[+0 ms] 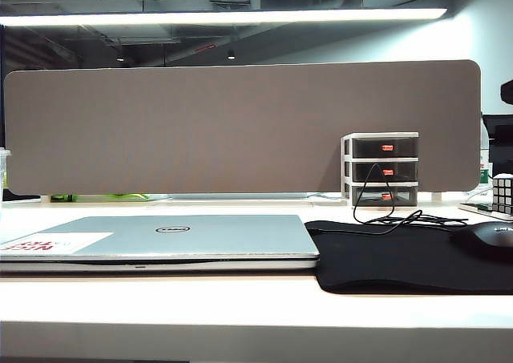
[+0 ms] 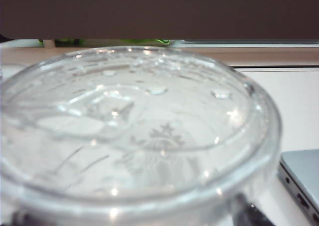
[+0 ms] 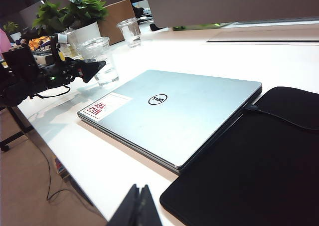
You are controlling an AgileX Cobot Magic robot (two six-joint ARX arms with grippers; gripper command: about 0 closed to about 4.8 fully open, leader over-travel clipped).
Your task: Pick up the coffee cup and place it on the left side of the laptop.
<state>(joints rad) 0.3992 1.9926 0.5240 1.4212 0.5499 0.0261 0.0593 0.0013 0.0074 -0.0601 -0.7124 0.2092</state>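
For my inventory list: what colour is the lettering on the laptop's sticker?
Red, on a white sticker on the silver laptop; the right wrist view shows it best.

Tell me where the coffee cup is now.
In the right wrist view the coffee cup stands on the white table beyond the laptop's stickered end, at the left gripper.

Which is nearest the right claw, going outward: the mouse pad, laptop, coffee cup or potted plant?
From the right claw at the table edge:
1. Black mouse pad, beside it.
2. Dell laptop, mid-table.
3. Coffee cup, past the laptop, by the left claw.
4. Potted plant, farthest back.
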